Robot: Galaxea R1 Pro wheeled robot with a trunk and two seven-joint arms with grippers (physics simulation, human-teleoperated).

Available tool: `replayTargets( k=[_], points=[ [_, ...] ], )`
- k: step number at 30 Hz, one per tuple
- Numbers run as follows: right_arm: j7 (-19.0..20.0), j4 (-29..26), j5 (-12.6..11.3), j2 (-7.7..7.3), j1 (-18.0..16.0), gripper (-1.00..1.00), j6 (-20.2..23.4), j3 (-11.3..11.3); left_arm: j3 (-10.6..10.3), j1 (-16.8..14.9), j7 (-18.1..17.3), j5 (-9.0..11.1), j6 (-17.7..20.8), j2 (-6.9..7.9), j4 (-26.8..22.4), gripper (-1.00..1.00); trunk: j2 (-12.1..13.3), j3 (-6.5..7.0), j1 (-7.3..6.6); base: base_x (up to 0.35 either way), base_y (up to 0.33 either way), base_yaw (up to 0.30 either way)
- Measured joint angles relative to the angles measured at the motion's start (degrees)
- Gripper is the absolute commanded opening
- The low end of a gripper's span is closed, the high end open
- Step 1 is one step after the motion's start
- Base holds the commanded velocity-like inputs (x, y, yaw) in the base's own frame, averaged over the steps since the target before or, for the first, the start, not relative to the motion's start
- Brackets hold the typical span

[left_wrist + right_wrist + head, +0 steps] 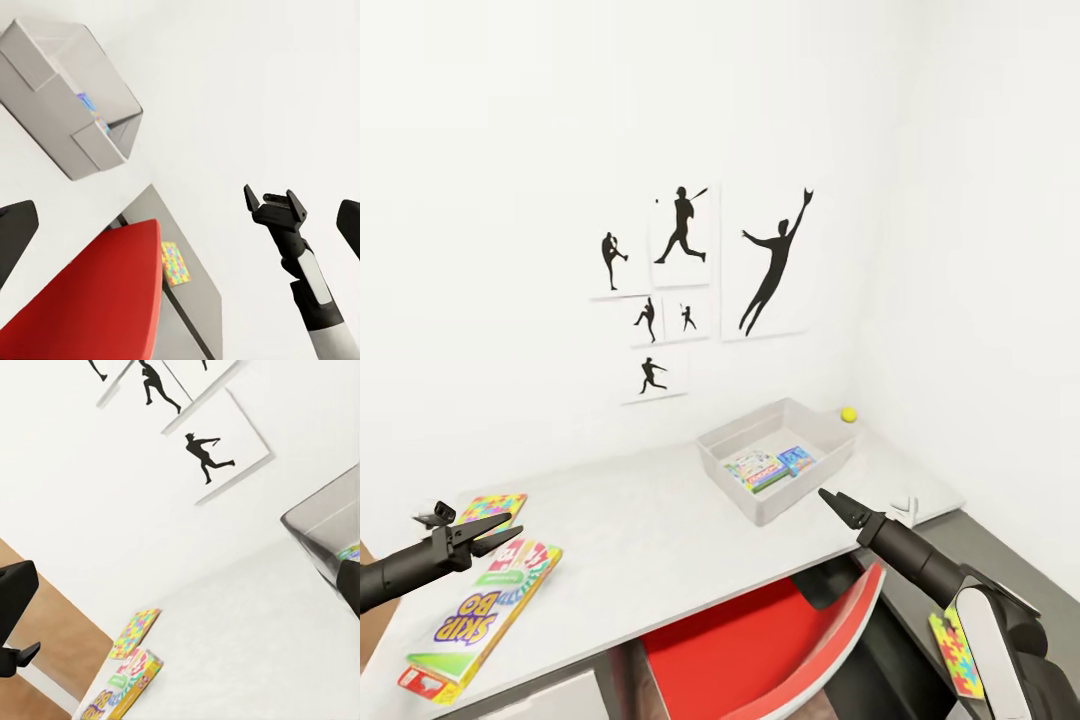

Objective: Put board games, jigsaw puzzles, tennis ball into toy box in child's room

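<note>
On the pale grey table (650,520) the toy box (815,470) holds a green-edged board game (757,470) and a blue one (797,460). The tennis ball (848,414) lies just behind the box, by the wall corner. A Skip-Bo board game (485,615) and a jigsaw puzzle (492,508) lie at the table's left end. Another jigsaw puzzle (955,655) rests on the dark grey surface low at the right. My left gripper (512,526) hovers open and empty over the Skip-Bo box. My right gripper (826,496) stands open and empty beside the toy box's near corner.
A red chair (760,650) is tucked under the table's front edge between my arms. Baseball silhouette pictures (690,290) hang on the white wall behind. A small white object (905,508) sits on the table's right end.
</note>
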Motion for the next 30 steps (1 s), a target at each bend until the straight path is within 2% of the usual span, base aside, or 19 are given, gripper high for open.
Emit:
replayTargets(
  k=[16,30],
  points=[
    [-0.1,0.0,0.0,0.12,0.0,1.0,0.0,0.1,0.0,0.0,-0.2,0.0,0.0,0.01,0.0,1.0,0.0,0.0,0.0,0.045,-0.003,0.0],
    [-0.1,0.0,0.0,0.09,0.0,1.0,0.0,0.1,0.0,0.0,-0.1,0.0,0.0,0.01,0.0,1.0,0.0,0.0,-0.01,0.211,-0.05,0.0]
  ],
)
